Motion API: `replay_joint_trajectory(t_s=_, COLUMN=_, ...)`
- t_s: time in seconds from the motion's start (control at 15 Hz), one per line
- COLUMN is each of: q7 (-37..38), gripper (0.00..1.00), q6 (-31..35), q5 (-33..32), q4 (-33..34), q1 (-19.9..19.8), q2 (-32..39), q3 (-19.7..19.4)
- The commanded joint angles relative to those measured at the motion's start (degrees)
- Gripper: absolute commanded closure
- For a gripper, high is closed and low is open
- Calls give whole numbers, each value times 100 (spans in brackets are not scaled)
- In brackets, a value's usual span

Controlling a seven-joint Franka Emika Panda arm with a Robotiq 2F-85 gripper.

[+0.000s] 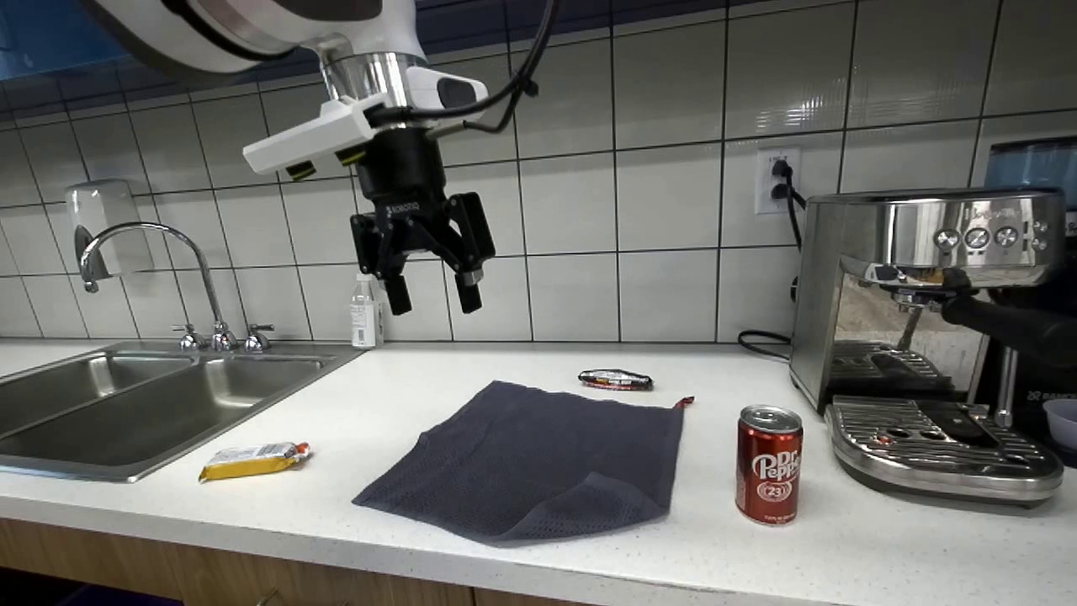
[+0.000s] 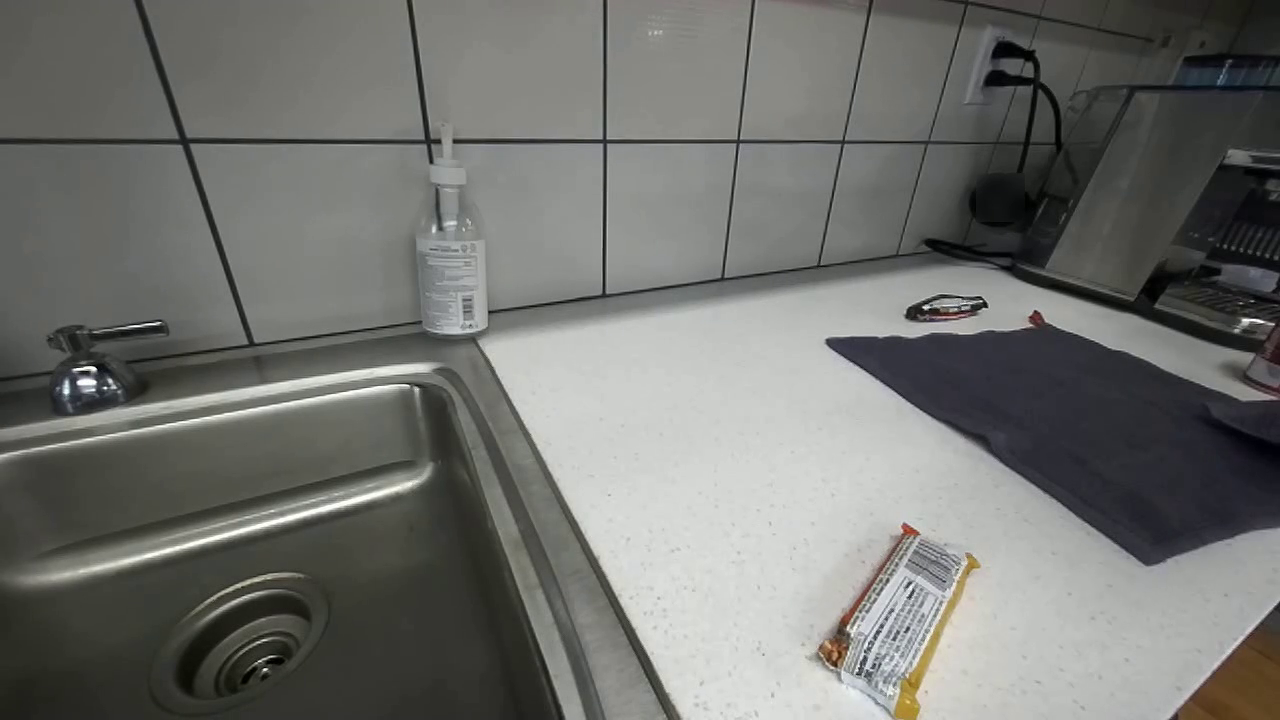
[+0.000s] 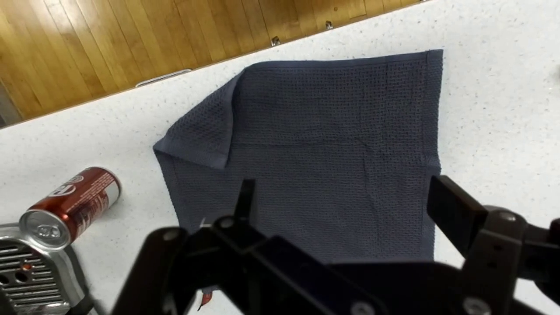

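My gripper [image 1: 434, 300] is open and empty, pointing down well above the counter in an exterior view. Its two fingers also show apart in the wrist view [image 3: 343, 188], over a dark grey-blue cloth [image 3: 328, 109]. The cloth lies spread on the counter in both exterior views [image 1: 538, 454] [image 2: 1080, 430]. One front corner is folded over, and a small red loop [image 1: 684, 403] sits at a back corner. A red Dr Pepper can [image 1: 769, 471] stands upright beside the cloth. A yellow-and-white wrapped bar [image 1: 252, 461] [image 2: 903, 620] and a dark wrapped bar [image 1: 615, 380] [image 2: 945, 307] lie nearby.
A steel sink [image 2: 545, 540] with a faucet [image 1: 202, 269] is set in the counter. A pump bottle [image 1: 364, 316] [image 2: 453, 270] stands by its back corner against the tiled wall. A steel espresso machine [image 1: 942, 227] stands beside the can. The counter's front edge [image 1: 336, 551] drops to cabinets.
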Motion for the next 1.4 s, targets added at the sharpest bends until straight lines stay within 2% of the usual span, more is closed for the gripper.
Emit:
replay_joint_trajectory(t_s=0.0, q7=421, gripper=0, q6=383, q5=-211, q4=86, q1=-232, q2=587, q3=94)
replay_joint_trajectory(t_s=0.47, q7=1117, gripper=0, q6=1007, q5=-863, q4=254, q1=-445, q2=1614, q3=108)
replay_joint_trajectory(t_s=1.33, q7=1868, gripper=0, q6=1200, q5=-1843, q4=917, q1=-338, q2=3048, q3=-310)
